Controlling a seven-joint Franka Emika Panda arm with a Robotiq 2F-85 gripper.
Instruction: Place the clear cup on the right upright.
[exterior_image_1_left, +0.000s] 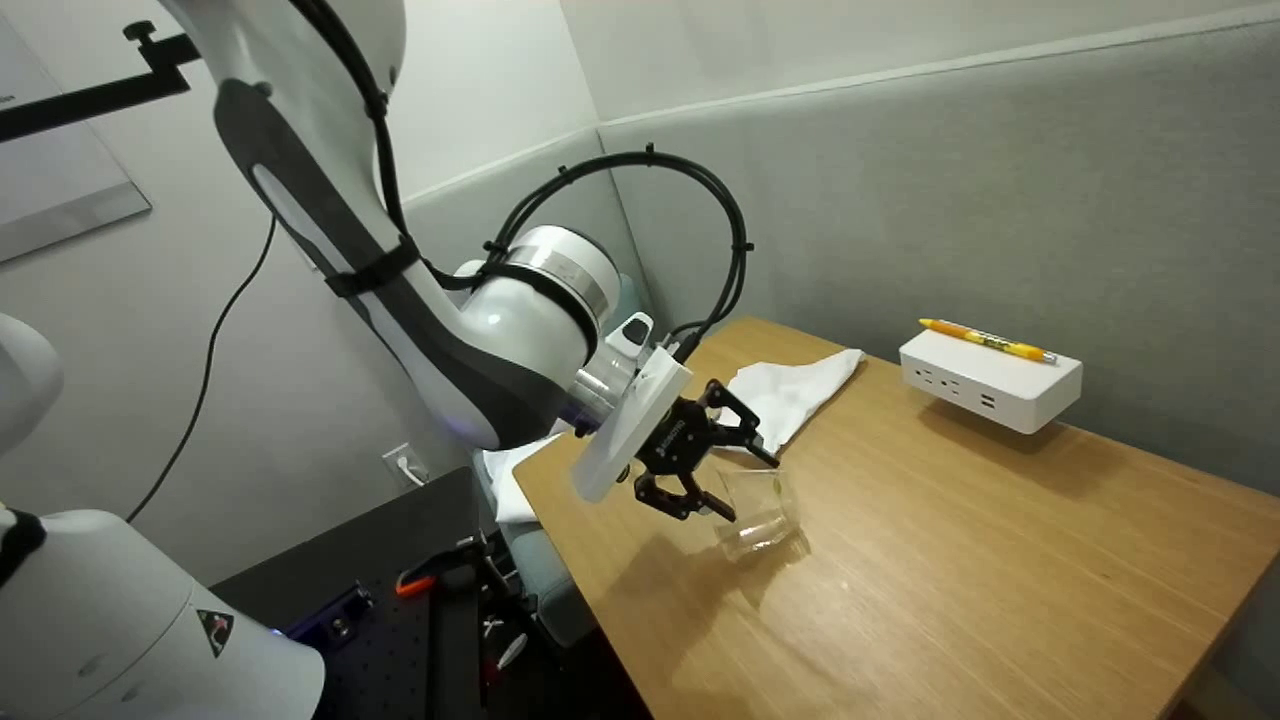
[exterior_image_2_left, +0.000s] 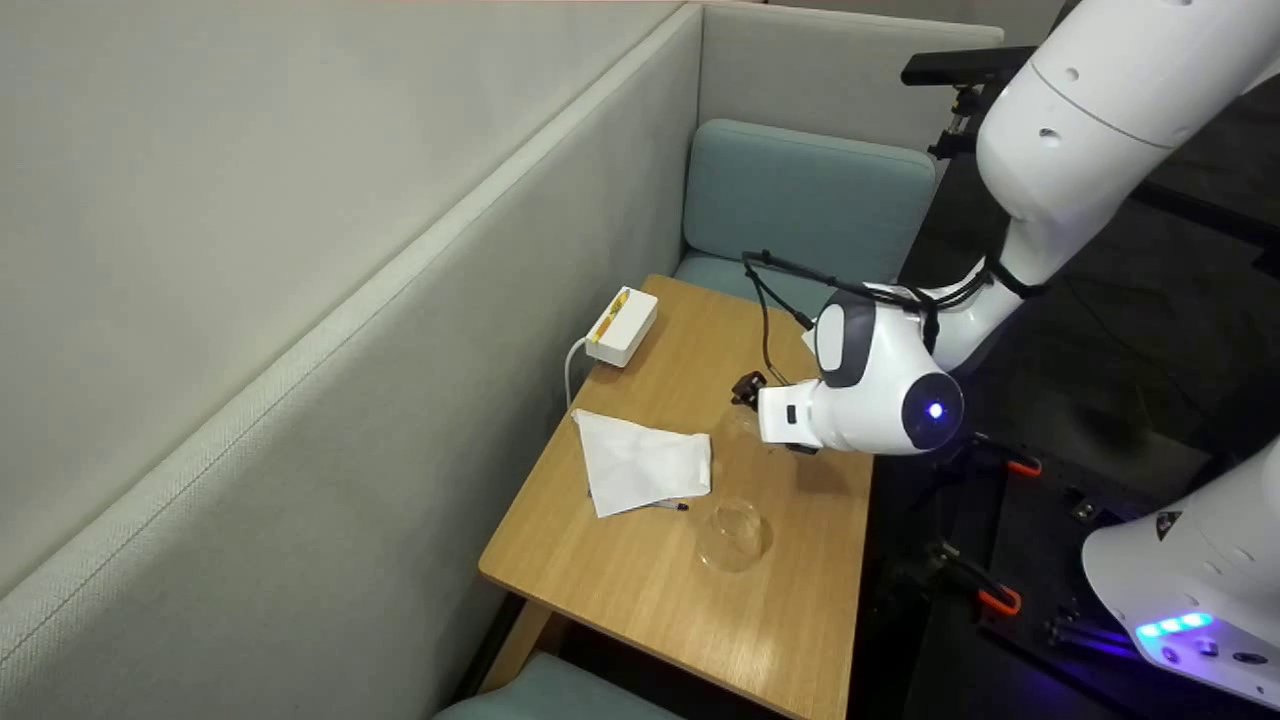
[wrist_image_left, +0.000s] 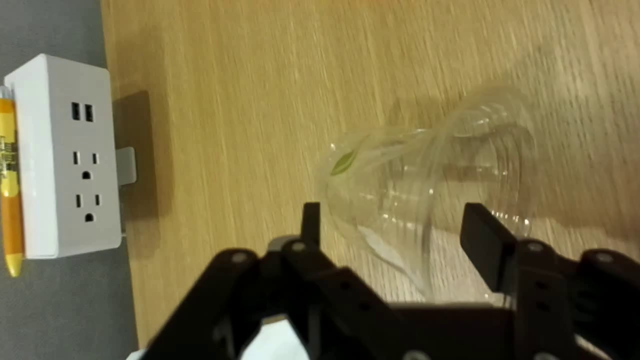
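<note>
The clear cup (exterior_image_1_left: 762, 520) is a see-through tumbler on the wooden table; it seems to lie on its side, though its outline is faint. It shows in the wrist view (wrist_image_left: 395, 170) with a small green leaf mark. My gripper (exterior_image_1_left: 753, 490) is open, its black fingers spread above and around the cup's near part; it also shows in the wrist view (wrist_image_left: 392, 212). I cannot tell whether a finger touches the cup. In an exterior view the arm partly hides this cup (exterior_image_2_left: 742, 422). A near-identical clear cup (exterior_image_2_left: 728, 540) stands apart from the gripper.
A white power box (exterior_image_1_left: 985, 380) with an orange pen (exterior_image_1_left: 985, 340) on it sits at the table's wall edge. A white cloth or napkin (exterior_image_2_left: 645, 465) lies on the table (exterior_image_2_left: 640, 590), with a pen (exterior_image_2_left: 672, 504) partly under it. A padded wall (exterior_image_1_left: 980, 200) borders the table.
</note>
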